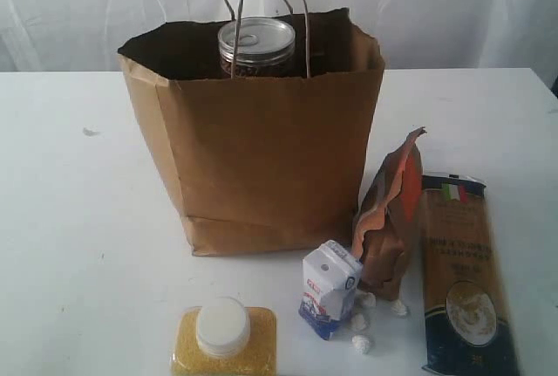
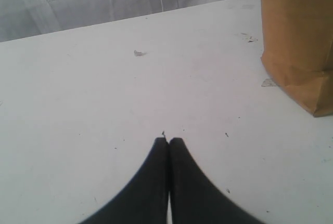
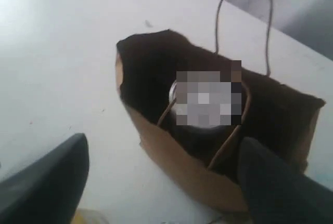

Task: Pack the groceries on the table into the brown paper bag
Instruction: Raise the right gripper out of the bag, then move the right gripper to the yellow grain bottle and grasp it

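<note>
A white curtain [image 1: 453,10] hangs in soft folds behind the table [image 1: 70,236], filling the whole backdrop. The light is even and bright, with pale shadows. The table's white top is matte, with a small grey mark [image 1: 90,132] on its left part.

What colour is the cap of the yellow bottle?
White. The cap of the bottle shows best in the exterior view.

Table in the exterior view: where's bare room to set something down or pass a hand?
Bare: the wide table stretch left of the brown paper bag, and the patch right of it behind the spaghetti pack. Crowded: the near right, where yellow bottle, carton, pouch and spaghetti pack sit close.
</note>
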Available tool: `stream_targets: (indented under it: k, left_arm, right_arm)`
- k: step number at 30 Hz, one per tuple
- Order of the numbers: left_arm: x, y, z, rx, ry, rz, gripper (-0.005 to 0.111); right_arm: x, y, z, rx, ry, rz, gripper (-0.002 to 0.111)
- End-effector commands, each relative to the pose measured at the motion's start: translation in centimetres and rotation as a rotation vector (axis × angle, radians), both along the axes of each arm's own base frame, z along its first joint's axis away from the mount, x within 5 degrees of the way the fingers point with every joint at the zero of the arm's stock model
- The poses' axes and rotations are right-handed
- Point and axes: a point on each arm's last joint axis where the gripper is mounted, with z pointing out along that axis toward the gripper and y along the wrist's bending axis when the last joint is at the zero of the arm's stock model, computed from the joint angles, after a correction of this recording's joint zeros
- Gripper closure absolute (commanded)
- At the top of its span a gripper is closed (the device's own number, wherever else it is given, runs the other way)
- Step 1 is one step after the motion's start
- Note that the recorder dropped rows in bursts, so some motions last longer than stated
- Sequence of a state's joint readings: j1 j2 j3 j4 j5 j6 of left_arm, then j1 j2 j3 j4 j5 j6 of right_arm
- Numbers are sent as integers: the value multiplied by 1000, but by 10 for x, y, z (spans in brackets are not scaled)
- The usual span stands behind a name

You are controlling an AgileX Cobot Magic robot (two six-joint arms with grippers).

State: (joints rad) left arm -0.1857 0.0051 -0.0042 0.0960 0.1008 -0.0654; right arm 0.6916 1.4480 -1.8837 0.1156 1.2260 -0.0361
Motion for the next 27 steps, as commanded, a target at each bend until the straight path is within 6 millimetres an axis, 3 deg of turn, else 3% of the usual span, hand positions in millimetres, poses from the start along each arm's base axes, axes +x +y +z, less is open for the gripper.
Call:
stream_targets:
  k: [1, 11, 27]
  left_arm:
    - [0, 0, -1, -3, -3, 3, 107]
    - [0, 0, -1, -3, -3, 3, 107]
    - [0, 0, -1, -3, -3, 3, 107]
  right_arm:
    - [-16, -5, -12, -15, 28, 87, 36]
    - [-44, -12, -42, -17, 119, 238, 37]
    - [-60, 22, -152, -245, 277, 558, 39]
